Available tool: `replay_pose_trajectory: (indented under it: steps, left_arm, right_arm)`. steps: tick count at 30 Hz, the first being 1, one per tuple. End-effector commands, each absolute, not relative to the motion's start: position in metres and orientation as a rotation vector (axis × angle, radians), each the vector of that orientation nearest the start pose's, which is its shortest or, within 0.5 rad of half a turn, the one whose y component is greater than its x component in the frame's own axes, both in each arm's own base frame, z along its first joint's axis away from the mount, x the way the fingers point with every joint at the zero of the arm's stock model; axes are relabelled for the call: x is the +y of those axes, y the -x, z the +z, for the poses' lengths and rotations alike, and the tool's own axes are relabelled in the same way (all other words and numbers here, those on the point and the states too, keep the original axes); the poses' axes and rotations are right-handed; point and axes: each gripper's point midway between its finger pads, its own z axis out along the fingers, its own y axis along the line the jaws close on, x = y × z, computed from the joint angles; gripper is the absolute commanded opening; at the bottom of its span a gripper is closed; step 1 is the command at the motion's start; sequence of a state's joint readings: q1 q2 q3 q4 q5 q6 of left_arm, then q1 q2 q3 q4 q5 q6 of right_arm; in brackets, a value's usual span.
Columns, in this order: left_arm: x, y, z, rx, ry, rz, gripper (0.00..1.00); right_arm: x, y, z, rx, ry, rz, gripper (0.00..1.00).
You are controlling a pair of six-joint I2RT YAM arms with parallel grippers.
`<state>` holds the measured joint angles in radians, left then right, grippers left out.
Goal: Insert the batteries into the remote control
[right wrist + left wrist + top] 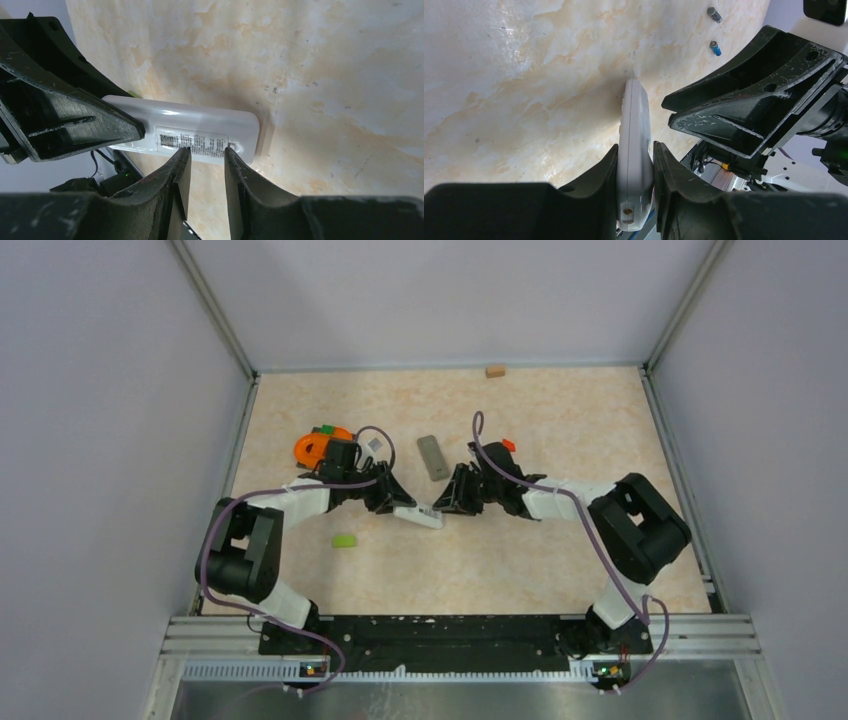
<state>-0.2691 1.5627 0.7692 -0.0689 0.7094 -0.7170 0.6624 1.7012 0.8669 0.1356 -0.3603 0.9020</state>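
On beige marbled counter [560, 430], left gripper [636, 147] clamps white plastic remote control [636, 110] on edge; right gripper [207, 151] at its labelled back, jaws narrowly apart, hold unclear to us. We judge the battery bay is the step in hand; next, fetch a cell. Well apart from both lie blue cylindrical battery [715, 48] and dark cylindrical battery [714, 14].

The white remote control [200, 122] carries a sticker [194, 141] on its back, with a barcode and several lines of tiny dark print. All of it is too blurred to read. No other lettering, brand or number is legible.
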Motion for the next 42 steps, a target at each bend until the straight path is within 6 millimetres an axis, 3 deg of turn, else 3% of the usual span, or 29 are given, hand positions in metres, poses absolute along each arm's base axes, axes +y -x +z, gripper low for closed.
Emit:
replay_pose_trajectory:
  steps: [1, 15, 28, 42]
  left_arm:
    - [-0.211, -0.281, 0.061, 2.603, 0.203, -1.186, 0.00]
    - [-0.206, -0.281, 0.053, 2.635, 0.247, -1.136, 0.00]
    - [-0.206, -0.278, 0.050, 2.643, 0.267, -1.138, 0.00]
    - [-0.205, -0.278, 0.048, 2.660, 0.307, -1.133, 0.00]
  right_arm:
    - [0.352, -0.286, 0.087, 2.452, -0.030, 1.207, 0.32]
    - [0.349, -0.283, 0.070, 2.493, -0.004, 1.148, 0.33]
    - [0.351, -0.274, 0.064, 2.504, -0.010, 1.206, 0.36]
    - [0.339, -0.266, 0.053, 2.558, -0.043, 1.136, 0.34]
